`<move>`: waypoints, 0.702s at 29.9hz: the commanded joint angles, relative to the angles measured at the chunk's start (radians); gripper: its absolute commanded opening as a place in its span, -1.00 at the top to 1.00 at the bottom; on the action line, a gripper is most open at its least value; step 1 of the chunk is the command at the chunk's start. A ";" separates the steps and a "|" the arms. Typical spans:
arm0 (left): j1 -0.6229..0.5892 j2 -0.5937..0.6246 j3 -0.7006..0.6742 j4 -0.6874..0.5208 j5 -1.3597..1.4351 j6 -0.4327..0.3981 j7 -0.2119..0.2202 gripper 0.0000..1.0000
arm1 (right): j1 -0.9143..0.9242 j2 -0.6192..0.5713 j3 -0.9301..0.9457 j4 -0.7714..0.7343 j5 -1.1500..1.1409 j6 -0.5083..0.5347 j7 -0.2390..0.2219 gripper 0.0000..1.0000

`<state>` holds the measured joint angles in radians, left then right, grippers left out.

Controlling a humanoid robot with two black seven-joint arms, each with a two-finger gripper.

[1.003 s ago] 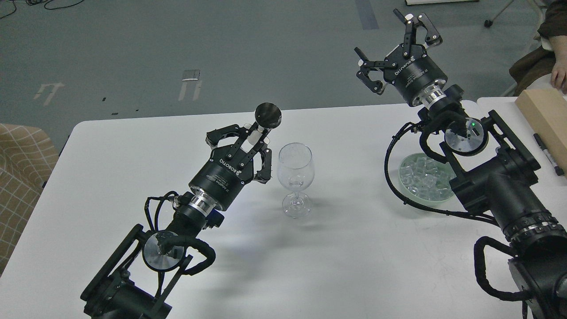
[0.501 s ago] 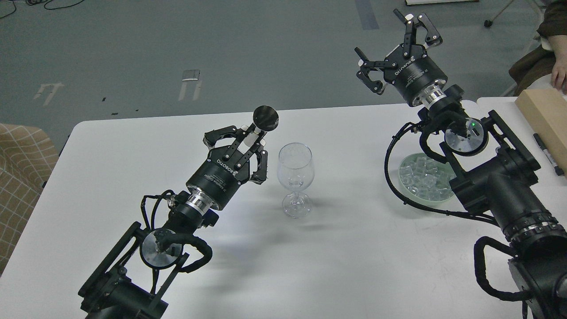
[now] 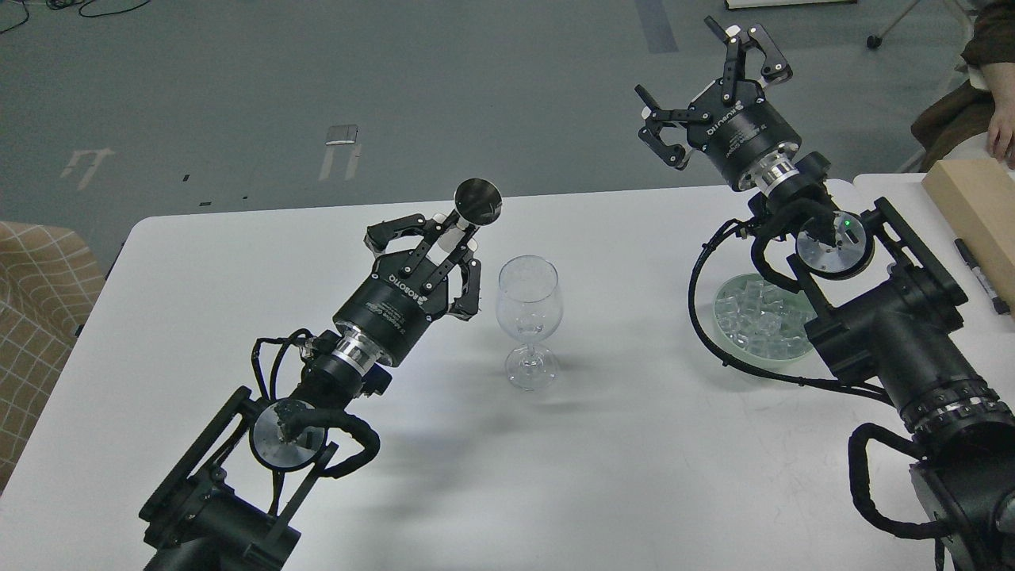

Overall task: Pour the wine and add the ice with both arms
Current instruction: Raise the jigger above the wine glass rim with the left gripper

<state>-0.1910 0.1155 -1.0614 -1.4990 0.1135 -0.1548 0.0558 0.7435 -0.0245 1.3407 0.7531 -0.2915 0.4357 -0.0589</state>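
An empty clear wine glass (image 3: 529,317) stands upright near the middle of the white table (image 3: 634,476). Just left of it, my left gripper (image 3: 449,238) is shut on the pale neck of a small dark metal cup (image 3: 477,201), whose round end sits above and left of the glass rim. No wine stream shows. The ice (image 3: 760,316) is a heap of small clear cubes in a shallow glass dish (image 3: 725,337) at the right, partly hidden by my right arm. My right gripper (image 3: 708,83) hangs open and empty, high above the table's far edge.
A pale wooden box (image 3: 971,208) and a black pen (image 3: 980,274) lie on a second table at the far right, where a person's hand (image 3: 1001,133) rests. A checked chair (image 3: 40,309) stands off the left edge.
My left gripper has shifted slightly back and left and turned, so the cup's round end now tilts differently and sits a little higher. The right arm, glass and ice dish have not moved.
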 commanded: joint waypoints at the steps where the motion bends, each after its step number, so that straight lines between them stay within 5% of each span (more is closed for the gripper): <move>1: -0.005 0.006 0.000 -0.001 0.000 0.000 0.002 0.99 | 0.000 0.000 0.000 0.000 0.000 0.000 0.001 -1.00; 21: -0.058 0.038 0.043 -0.001 0.028 0.000 0.003 0.99 | 0.000 -0.002 0.000 0.000 0.000 0.000 0.001 -1.00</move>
<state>-0.2381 0.1532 -1.0186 -1.5004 0.1403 -0.1550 0.0584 0.7441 -0.0257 1.3421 0.7532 -0.2915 0.4357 -0.0583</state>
